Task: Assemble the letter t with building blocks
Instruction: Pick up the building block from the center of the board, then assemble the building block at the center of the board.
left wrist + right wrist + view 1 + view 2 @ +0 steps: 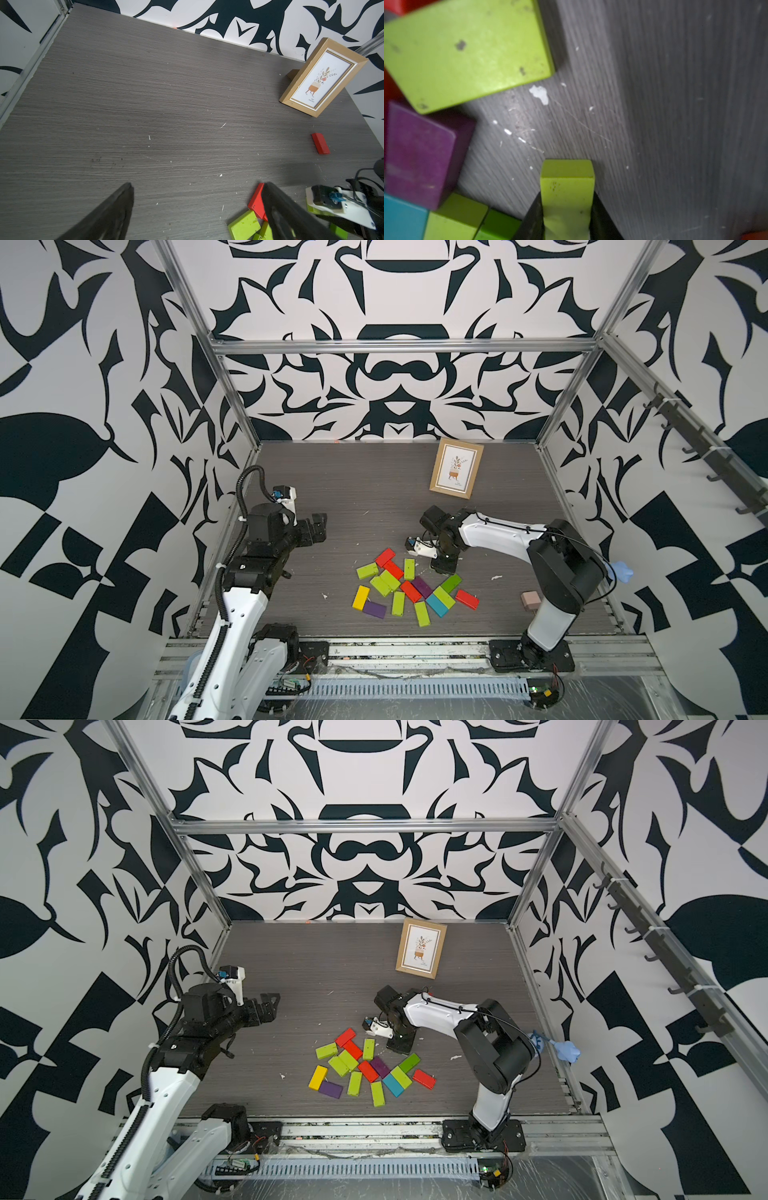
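So, barely started: no T yet, blocks (409,589) jumbled together on the robot's side of the frame (456,468). The right tool (566,197) pinches a lime block (566,178) at the pile's frame-side edge; left tool (314,526) spread wide, empty.

Wooden picture frame (456,468) upright at back, pale pink adapter (530,600) — grey tabletop (353,497)

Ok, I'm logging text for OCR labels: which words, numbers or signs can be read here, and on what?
Frame: a tiny caption under the plant drawing, too small and blurred to read.
Blocks: no lettering seen.
No other text can be read.
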Robot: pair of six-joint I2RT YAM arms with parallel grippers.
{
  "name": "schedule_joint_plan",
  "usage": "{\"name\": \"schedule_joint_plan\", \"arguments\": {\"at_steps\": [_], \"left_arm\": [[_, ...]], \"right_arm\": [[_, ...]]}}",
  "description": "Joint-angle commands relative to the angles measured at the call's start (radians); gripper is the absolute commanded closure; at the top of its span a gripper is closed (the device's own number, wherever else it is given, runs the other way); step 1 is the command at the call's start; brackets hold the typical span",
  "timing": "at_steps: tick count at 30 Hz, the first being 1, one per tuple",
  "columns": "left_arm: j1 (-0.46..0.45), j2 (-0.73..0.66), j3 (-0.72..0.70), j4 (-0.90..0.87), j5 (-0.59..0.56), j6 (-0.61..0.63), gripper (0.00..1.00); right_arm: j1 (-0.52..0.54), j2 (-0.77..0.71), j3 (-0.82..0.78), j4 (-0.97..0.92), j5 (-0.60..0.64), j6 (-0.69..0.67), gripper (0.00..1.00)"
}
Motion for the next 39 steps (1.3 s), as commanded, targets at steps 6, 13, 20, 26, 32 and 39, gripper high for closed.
{"name": "schedule_joint_plan", "arguments": {"at_steps": [6, 13, 20, 26, 32, 39], "left_arm": [[-0.002, -0.005, 0.016, -0.006, 0.007, 0.003, 0.0], [-0.001, -0.005, 0.006, 0.006, 0.017, -0.007, 0.0], [-0.001, -0.009, 0.009, -0.006, 0.002, 0.001, 0.0], [-0.003, -0.02, 0.003, -0.007, -0.007, -0.001, 0.0], [-0.003, -0.023, 0.003, -0.011, -0.012, 0.005, 0.0], [-0.001, -0.012, 0.005, -0.005, -0.011, 0.003, 0.0]], "right_arm": [[0.004, -0.018, 0.032, 0.016, 0.016, -0.098, 0.8], [-0.052, -0.008, 0.174, -0.081, 0.01, -0.287, 0.86], [-0.139, 0.027, 0.315, -0.179, -0.036, -0.5, 0.82], [-0.206, 0.112, 0.458, -0.267, -0.013, -0.571, 0.82], [-0.241, 0.212, 0.566, -0.326, -0.021, -0.587, 0.8], [-0.243, 0.261, 0.572, -0.316, -0.027, -0.596, 0.8]]}}
